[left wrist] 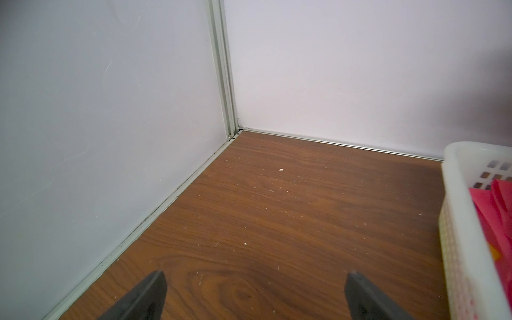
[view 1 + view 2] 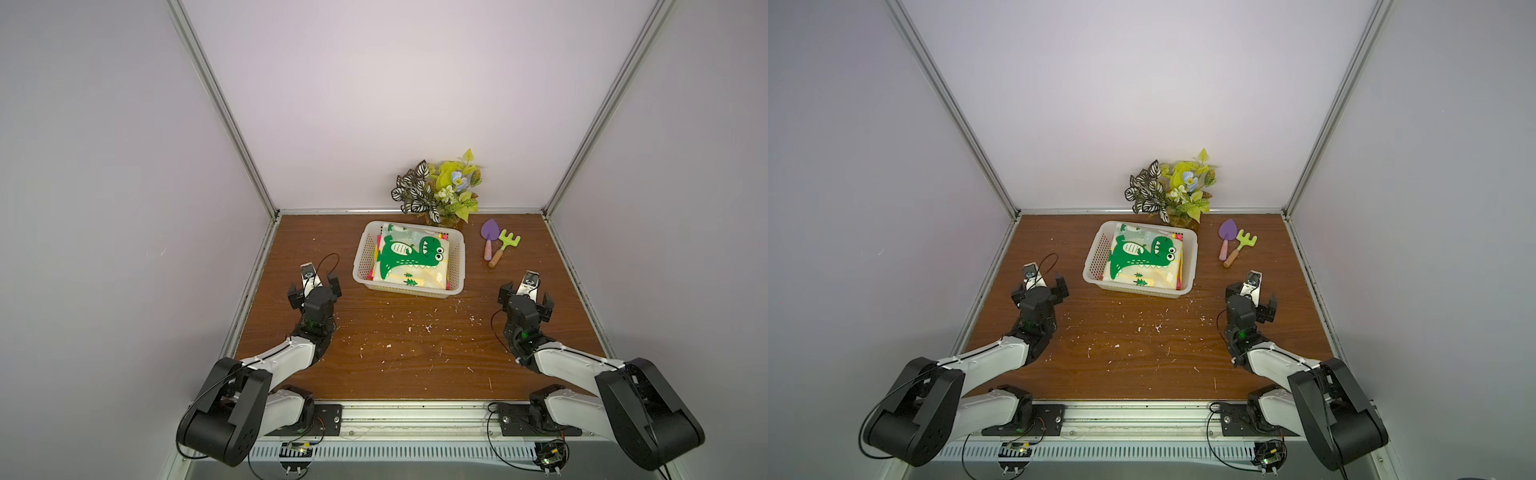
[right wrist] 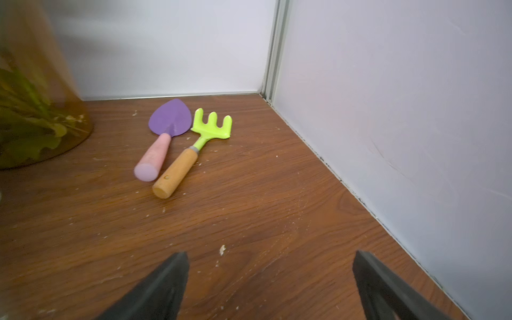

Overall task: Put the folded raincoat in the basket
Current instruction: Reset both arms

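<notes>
The folded raincoat [image 2: 409, 259] [image 2: 1144, 259], pale yellow with a big green dinosaur print, lies flat inside the off-white perforated basket [image 2: 362, 257] [image 2: 1093, 257] at the back middle of the wooden table. Pink folded layers [image 1: 496, 205] show under it in the left wrist view, beside the basket wall [image 1: 457, 227]. My left gripper [image 2: 315, 286] [image 2: 1040, 286] [image 1: 256, 279] stands open over bare wood, left of the basket and apart from it. My right gripper [image 2: 527, 293] [image 2: 1252, 297] [image 3: 271, 263] is open too, right of the basket, with nothing between its fingers.
A potted plant [image 2: 442, 187] [image 2: 1173, 187] in an amber vase [image 3: 41, 110] stands behind the basket. A purple toy trowel [image 2: 489, 237] [image 3: 169, 122] and a green toy rake [image 2: 505, 245] [image 3: 212, 127] lie at the back right. White walls close three sides. White crumbs dot the table [image 2: 415, 353].
</notes>
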### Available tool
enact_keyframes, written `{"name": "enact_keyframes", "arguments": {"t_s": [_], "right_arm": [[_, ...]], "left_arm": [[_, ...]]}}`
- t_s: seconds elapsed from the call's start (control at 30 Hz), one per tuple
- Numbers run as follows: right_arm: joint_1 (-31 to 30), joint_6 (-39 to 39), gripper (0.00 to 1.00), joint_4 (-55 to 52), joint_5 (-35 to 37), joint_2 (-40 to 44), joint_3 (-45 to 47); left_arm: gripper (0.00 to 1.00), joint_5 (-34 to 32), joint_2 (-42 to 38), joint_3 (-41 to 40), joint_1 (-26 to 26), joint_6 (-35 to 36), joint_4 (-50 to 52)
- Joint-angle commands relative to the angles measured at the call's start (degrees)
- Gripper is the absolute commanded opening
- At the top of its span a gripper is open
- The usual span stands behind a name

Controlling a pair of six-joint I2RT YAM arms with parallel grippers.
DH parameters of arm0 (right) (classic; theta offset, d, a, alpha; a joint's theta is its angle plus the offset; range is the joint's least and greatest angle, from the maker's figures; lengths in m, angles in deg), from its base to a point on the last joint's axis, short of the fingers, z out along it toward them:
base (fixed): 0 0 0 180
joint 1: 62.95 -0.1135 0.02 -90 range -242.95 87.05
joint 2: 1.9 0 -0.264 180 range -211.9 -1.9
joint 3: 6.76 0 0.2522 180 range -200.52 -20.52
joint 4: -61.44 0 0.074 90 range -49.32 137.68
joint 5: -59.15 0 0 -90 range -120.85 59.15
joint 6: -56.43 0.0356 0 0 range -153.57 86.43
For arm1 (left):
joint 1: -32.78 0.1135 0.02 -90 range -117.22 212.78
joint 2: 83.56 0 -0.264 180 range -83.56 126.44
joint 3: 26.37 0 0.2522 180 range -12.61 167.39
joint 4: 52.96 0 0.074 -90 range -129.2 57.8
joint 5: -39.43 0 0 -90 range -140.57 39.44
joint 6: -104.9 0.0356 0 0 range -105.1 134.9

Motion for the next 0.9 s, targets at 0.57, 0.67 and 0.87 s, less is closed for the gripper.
{"name": "enact_keyframes", "arguments": {"t_s": [0.57,0.67,0.87], "right_arm": [[5.66,-5.28,0.99,21.8,-8.97,-10.59,-0.62],[8.67,-4.05,0.99,27.1,-14.61,-13.02,1.35],[10.34,-4.29,0.99,28.01,-20.44,-13.87,1.42]], "left_arm": [[0.99,18.69,-2.78,-5.48,5.56,6.83,-4.62],[0.99,16.53,-2.82,-10.51,5.65,5.76,-15.32],[1.0,18.48,5.27,-6.39,6.52,6.88,-18.28]]}}
